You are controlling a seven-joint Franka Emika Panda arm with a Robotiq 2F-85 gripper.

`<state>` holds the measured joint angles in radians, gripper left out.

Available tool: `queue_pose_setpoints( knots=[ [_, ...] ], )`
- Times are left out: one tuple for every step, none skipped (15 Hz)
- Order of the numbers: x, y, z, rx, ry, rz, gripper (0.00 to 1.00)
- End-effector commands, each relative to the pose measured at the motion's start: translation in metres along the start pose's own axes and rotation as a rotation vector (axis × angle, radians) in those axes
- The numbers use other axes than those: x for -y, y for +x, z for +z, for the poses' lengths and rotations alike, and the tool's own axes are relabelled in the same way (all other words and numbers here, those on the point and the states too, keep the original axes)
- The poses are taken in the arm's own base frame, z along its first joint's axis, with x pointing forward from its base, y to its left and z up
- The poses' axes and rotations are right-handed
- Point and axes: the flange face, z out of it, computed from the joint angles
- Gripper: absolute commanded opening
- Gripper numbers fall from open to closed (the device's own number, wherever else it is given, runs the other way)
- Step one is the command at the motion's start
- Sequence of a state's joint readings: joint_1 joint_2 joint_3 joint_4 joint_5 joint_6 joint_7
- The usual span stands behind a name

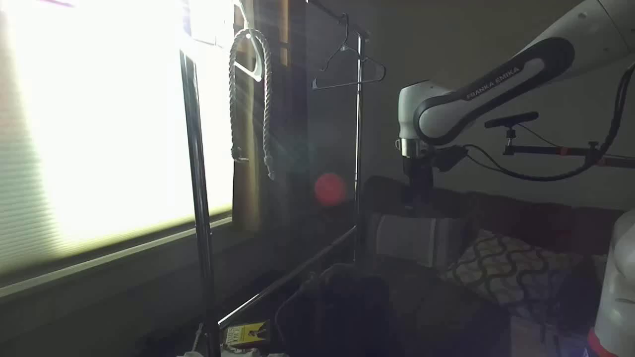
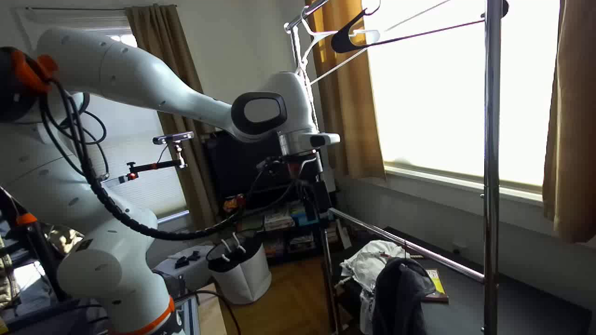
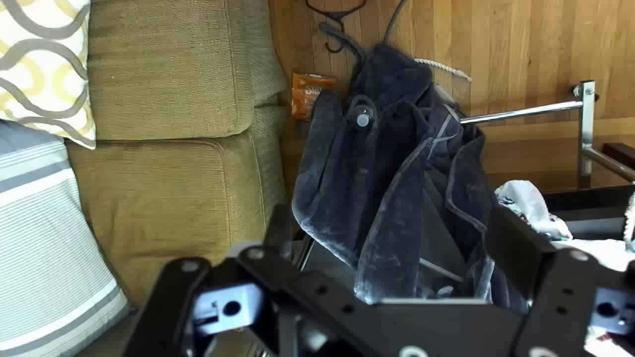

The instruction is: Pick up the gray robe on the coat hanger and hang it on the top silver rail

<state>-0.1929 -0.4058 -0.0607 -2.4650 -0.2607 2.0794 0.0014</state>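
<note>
The dark gray robe (image 3: 392, 173) lies draped below the gripper in the wrist view. It also shows low in both exterior views, as a dark bulk (image 1: 342, 312) and hanging in folds (image 2: 398, 293). The coat hanger is mostly hidden in the robe; a thin dark hook (image 2: 405, 250) stands up from its top. My gripper (image 3: 394, 223) is open and empty, its fingers wide apart, above the robe and apart from it. It points down in both exterior views (image 1: 418, 191) (image 2: 322, 202). The top silver rail (image 2: 307, 14) runs above the gripper and partly leaves the view.
A white hanger with a rope (image 1: 249, 42) and a thin dark hanger (image 1: 349, 82) hang on the rail. The rack has upright posts (image 2: 492, 153) and a low bar (image 2: 368, 227). A sofa (image 3: 163, 74) with cushions stands beside the robe. A dark hanger (image 3: 336, 15) lies on the floor.
</note>
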Motion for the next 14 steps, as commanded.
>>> queue_pose_setpoints(
  knots=[
    [0.0,0.0,0.0,0.002,0.0,0.0,1.0],
    [0.0,0.0,0.0,0.003,0.0,0.0,1.0],
    [0.0,0.0,0.001,0.003,0.0,-0.001,1.0],
    [0.0,0.0,0.001,0.004,0.0,-0.001,1.0],
    [0.0,0.0,0.001,0.004,0.0,-0.001,1.0],
    [0.0,0.0,0.001,0.004,0.0,-0.001,1.0],
    [0.0,0.0,0.001,0.004,0.0,-0.001,1.0],
    [0.0,0.0,0.001,0.004,0.0,-0.001,1.0],
    [0.009,0.009,0.013,0.03,0.001,-0.006,1.0],
    [0.021,0.02,0.032,0.04,0.009,-0.039,1.0],
    [0.029,0.026,0.046,0.048,0.066,-0.091,1.0],
    [0.038,0.035,0.064,0.029,0.095,-0.15,1.0],
    [0.045,0.043,0.077,0.028,0.12,-0.192,1.0],
    [0.042,0.056,0.104,0.033,0.158,-0.218,1.0]
  ],
)
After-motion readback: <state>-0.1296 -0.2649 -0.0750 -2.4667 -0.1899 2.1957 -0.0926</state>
